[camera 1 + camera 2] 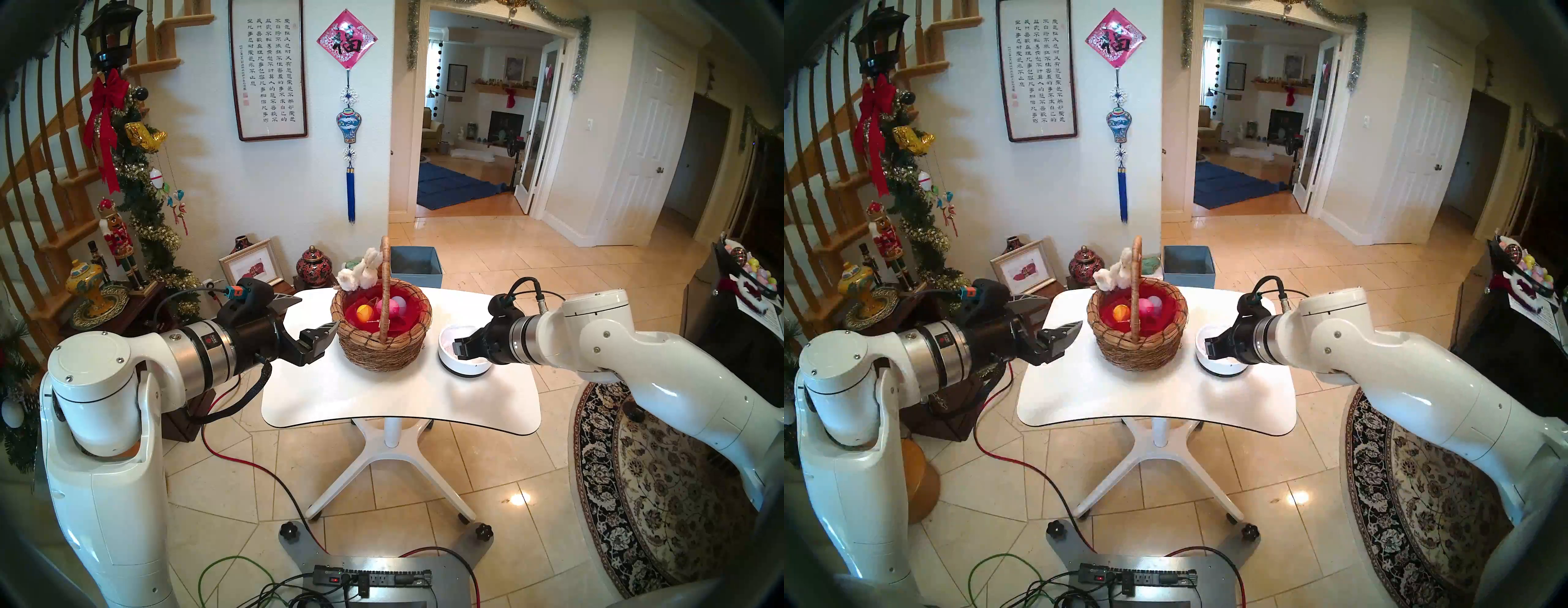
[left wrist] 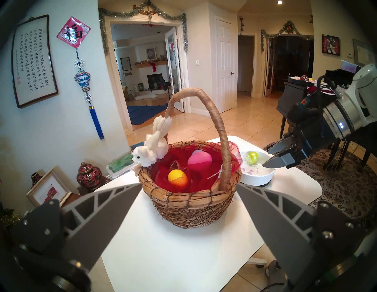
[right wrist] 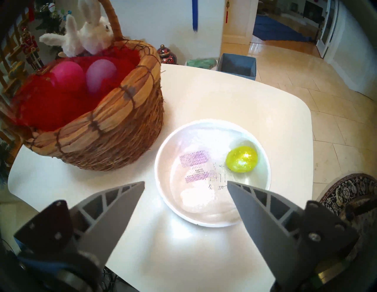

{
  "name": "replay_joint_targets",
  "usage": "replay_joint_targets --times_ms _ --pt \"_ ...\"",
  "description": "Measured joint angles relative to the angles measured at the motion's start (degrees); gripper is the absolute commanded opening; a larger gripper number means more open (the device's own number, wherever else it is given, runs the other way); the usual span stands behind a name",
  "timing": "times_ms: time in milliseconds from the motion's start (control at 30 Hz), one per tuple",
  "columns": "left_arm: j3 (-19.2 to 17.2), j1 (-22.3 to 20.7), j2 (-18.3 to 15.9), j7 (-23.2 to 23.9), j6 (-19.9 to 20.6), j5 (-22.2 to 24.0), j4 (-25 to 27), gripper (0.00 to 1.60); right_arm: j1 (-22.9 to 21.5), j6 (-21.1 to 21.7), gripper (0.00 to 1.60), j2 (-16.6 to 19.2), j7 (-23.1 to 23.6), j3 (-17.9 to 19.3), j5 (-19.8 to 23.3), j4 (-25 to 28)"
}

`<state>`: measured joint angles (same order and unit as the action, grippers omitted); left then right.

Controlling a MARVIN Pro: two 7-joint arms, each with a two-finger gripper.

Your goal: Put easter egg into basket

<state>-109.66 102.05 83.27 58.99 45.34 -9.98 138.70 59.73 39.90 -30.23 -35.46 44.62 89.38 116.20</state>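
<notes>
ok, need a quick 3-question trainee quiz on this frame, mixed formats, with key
1. Multiple choice: where does the yellow-green egg lie? A) in the basket B) in the white bowl C) on the bare table
2. True or false: the right gripper is clamped on an egg.
3. Fill in: on the basket's rim sits a white plush ____.

Key
1. B. It lies in the bowl, beside the basket.
2. False. Its jaws stand open and empty over the bowl's near side.
3. bunny. The orange egg and pink egg lie below it on the red lining.
</notes>
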Motion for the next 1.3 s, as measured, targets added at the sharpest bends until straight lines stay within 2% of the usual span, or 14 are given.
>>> replay_joint_targets --times_ms 300,733,1300 --pt "0.0 0.0 0.0 0.0 0.0 0.0 0.0 1.6 0.09 -0.88 1.42 -0.88 -0.98 -0.47 -0.97 -2.36" --pt "0.0 0.0 0.0 0.0 0.0 0.0 0.0 1.6 0.05 -1.28 1.39 -2.45 -0.09 -1.33 -2.15 -5.23" --pt "0.0 0.0 0.0 0.0 0.0 0.0 0.0 1.6 -0.49 -1.32 1.37 -4.02 0.14 -1.83 -3.48 -7.12"
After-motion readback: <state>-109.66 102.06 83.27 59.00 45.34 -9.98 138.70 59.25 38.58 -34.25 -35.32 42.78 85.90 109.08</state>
